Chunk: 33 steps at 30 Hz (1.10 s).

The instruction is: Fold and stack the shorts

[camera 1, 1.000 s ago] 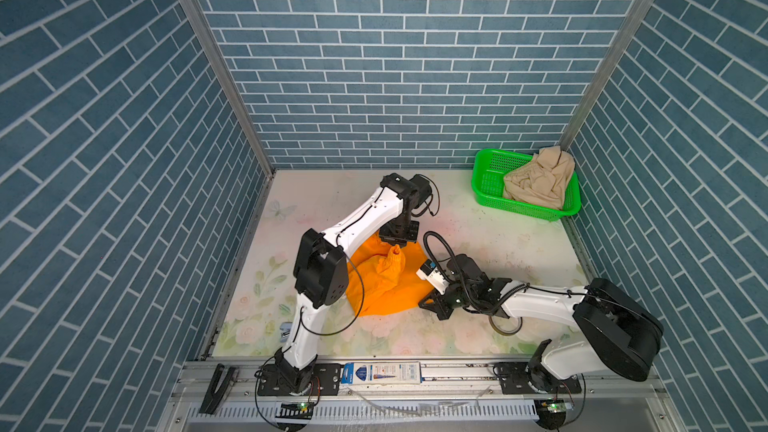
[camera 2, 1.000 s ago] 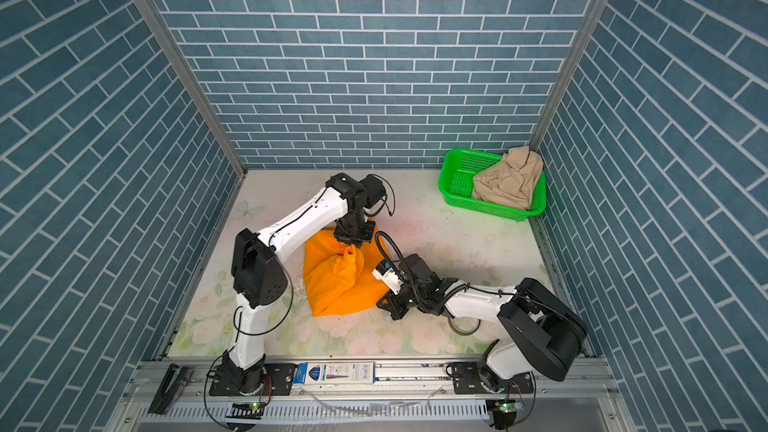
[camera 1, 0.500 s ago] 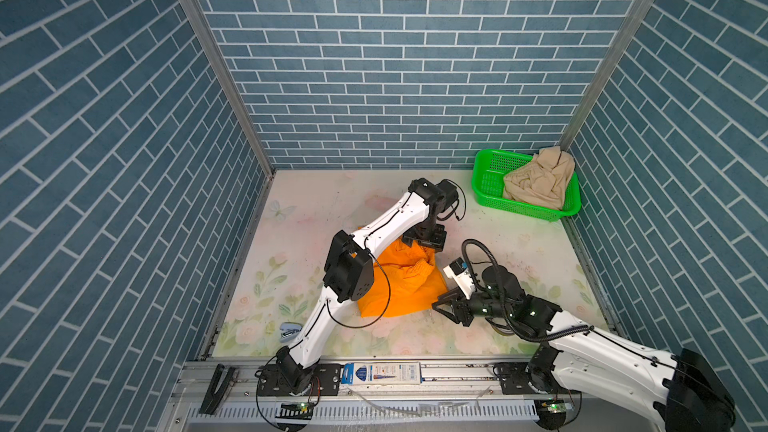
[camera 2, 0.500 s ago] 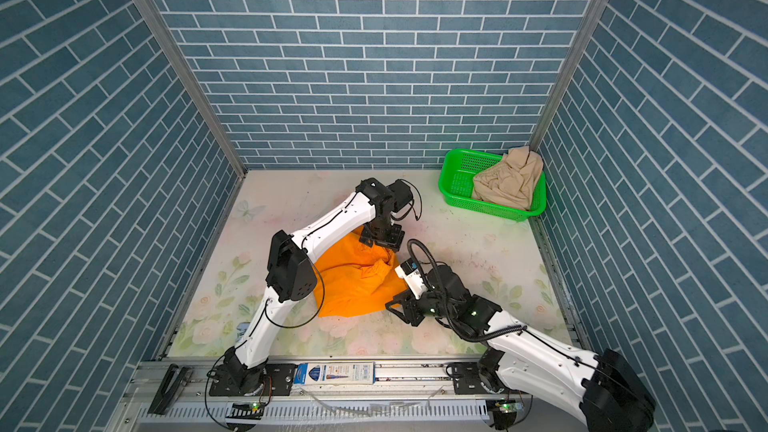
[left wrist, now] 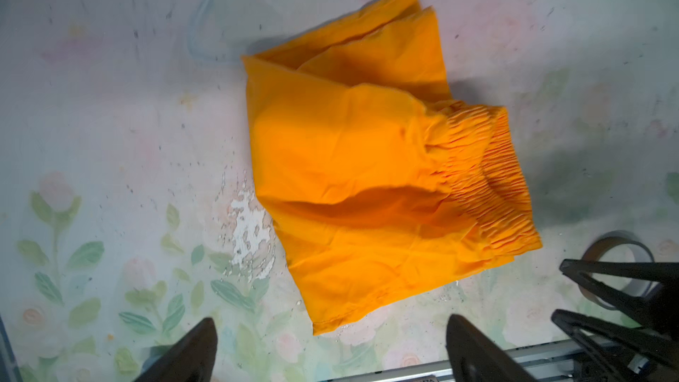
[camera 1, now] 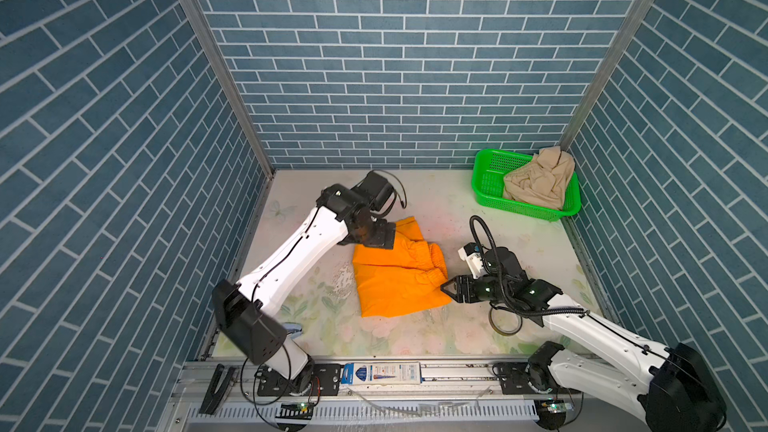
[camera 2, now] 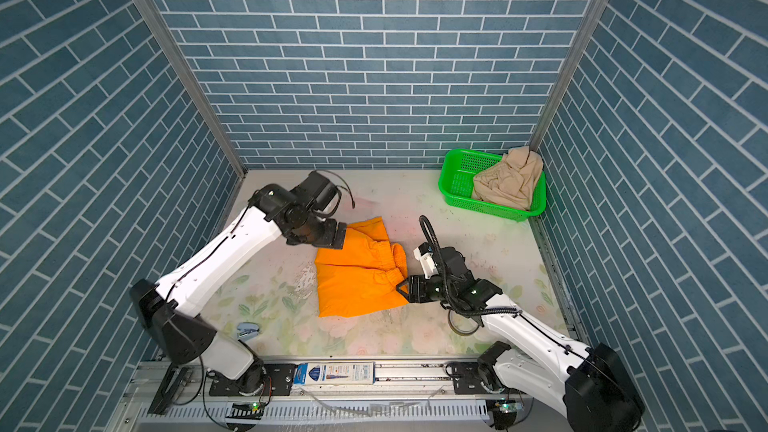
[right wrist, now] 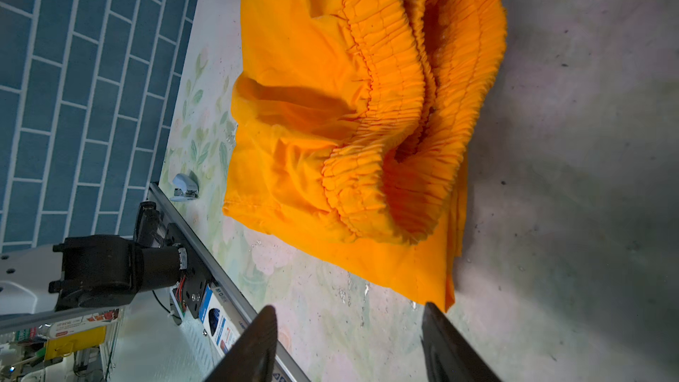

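Floral tabletop (camera 1: pixel 440 205): the green basket (camera 1: pixel 484 178) holds crumpled beige shorts (camera 1: pixel 536 182), while left gripper (left wrist: pixel 330 350) and right gripper (right wrist: pixel 349 336), both spread empty, flank the orange shorts (camera 1: pixel 395 280).

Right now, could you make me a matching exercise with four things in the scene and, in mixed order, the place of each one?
Things:
1. orange shorts
2. beige shorts
3. green basket
4. stapler
Places:
a. crumpled inside the basket
b. far right corner of the table
c. in the middle of the table
d. near edge, beside the left arm
Pairs: 1-c, 2-a, 3-b, 4-d.
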Motion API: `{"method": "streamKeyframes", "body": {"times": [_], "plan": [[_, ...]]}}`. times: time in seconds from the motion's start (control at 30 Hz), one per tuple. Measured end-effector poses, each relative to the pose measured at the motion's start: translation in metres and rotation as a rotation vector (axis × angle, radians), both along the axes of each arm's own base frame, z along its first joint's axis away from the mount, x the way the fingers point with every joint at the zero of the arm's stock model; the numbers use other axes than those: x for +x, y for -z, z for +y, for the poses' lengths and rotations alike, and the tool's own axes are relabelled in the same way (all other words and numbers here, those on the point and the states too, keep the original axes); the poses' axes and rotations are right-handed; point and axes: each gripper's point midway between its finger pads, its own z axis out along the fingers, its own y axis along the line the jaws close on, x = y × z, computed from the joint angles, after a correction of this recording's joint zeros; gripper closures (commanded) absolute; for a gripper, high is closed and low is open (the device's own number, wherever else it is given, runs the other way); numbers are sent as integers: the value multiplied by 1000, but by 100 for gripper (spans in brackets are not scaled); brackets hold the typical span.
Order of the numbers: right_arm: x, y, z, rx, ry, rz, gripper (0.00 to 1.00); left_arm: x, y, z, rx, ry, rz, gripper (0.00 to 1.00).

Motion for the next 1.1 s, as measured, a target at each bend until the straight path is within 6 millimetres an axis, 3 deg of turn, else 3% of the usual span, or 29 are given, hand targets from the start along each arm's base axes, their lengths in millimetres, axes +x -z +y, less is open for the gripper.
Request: {"method": "streamKeyframes", "body": {"times": [0.07,0.17,0.27,0.47,0.77,1.1], "plan": [[8,0,6,-14,0,14,31,-16,28,4,-19,-11,36,17],[20,3,14,-43,-1,35,30,-37,68,10,-44,-36,87,16],[30,14,20,-83,-3,65,30,-53,91,18,-71,-64,98,12],[35,39,23,-145,-9,135,29,-64,96,22,-166,-96,28,13],[38,34,15,-191,12,140,28,-73,124,20,-224,-111,40,25],[49,50,6,-231,28,161,27,-86,141,26,-262,-147,41,40]]}}
